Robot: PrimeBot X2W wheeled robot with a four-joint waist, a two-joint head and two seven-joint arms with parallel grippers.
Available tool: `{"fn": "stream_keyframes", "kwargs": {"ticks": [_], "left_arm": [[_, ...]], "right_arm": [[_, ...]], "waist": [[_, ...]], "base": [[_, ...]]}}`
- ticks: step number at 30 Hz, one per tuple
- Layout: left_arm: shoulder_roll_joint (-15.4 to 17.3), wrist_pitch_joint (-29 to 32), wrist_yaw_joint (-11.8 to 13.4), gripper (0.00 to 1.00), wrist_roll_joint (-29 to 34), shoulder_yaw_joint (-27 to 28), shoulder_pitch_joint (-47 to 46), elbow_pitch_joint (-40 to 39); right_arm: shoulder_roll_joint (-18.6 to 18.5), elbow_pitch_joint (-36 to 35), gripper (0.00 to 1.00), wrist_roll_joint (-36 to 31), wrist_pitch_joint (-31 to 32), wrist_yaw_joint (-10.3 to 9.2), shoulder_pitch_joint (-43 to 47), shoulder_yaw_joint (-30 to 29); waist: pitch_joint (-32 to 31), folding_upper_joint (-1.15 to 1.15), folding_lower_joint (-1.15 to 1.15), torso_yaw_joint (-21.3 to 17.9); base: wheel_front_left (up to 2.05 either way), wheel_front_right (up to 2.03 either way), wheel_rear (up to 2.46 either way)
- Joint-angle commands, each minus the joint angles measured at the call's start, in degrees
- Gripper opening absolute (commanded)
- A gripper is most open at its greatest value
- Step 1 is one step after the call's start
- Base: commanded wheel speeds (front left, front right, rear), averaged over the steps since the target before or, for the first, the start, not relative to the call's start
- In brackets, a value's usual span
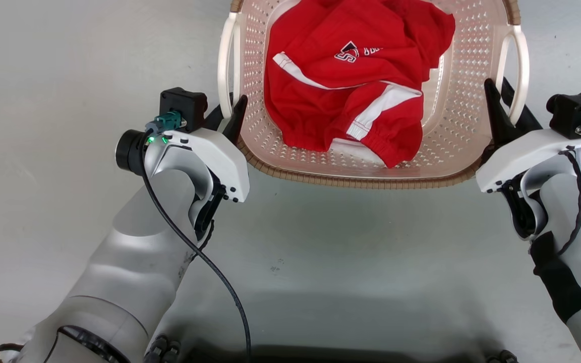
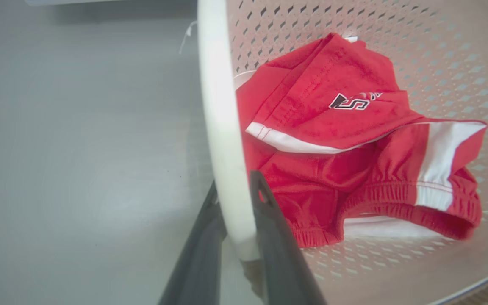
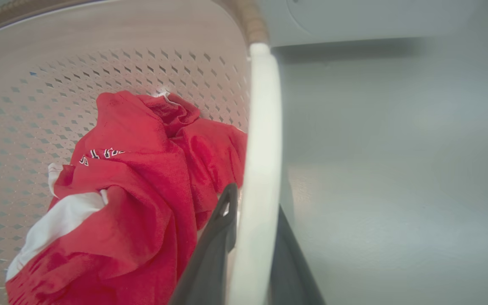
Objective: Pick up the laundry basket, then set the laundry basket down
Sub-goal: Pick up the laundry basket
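Laundry basket (image 1: 467, 101) pinched by L claw (image 1: 231, 108) & R claw (image 1: 497, 91); red garment (image 1: 351, 91) w/ "S" logo.

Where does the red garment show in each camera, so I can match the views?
Head view: red garment top centre, inside the basket.
Left wrist view: garment right of centre, past the left handle.
Right wrist view: garment lower left, beside the right handle.
Shared landmark: the garment's black-and-white logo.

laundry basket (image 1: 452, 151) | cream perforated plastic, brown woven rim, 2 white side handles | upright | straight ahead
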Motion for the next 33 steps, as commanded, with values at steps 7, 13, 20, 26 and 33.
{"fn": "stream_keyframes", "kwargs": {"ticks": [7,13,20,26,33], "left_arm": [[2.96,0.06,-0.17,0.00,-3.16,-2.32,1.26,2.74],[4.01,1.46,-0.18,0.00,-6.26,-4.40,2.43,3.68],[5.09,3.71,-0.18,0.00,-9.13,-6.09,3.96,4.36],[5.97,5.50,-0.18,0.00,-11.79,-7.33,6.13,4.96],[6.77,7.81,-0.18,0.00,-14.56,-8.41,8.90,5.65]], "right_arm": [[-0.69,5.14,0.00,3.58,-0.36,0.45,0.28,4.47],[-0.69,9.07,0.00,7.31,-0.36,0.45,-1.01,8.98],[-0.69,13.67,0.00,11.94,-0.09,0.45,-1.99,14.63],[-0.69,16.58,0.00,16.52,1.13,0.45,-2.11,20.32],[-0.69,18.30,0.00,21.71,3.37,0.45,-1.33,25.70]], "waist": [[-2.55,0.00,-0.01,-0.77],[-5.29,0.00,-0.01,-1.51],[-8.30,0.00,-0.01,-2.07],[-11.88,0.00,-0.01,-2.54],[-16.83,0.00,-0.01,-2.89]], "base": [[0.00,0.00,0.00],[0.00,0.00,0.00],[0.00,0.00,0.00],[0.00,0.00,0.00],[0.00,0.00,0.00]]}}
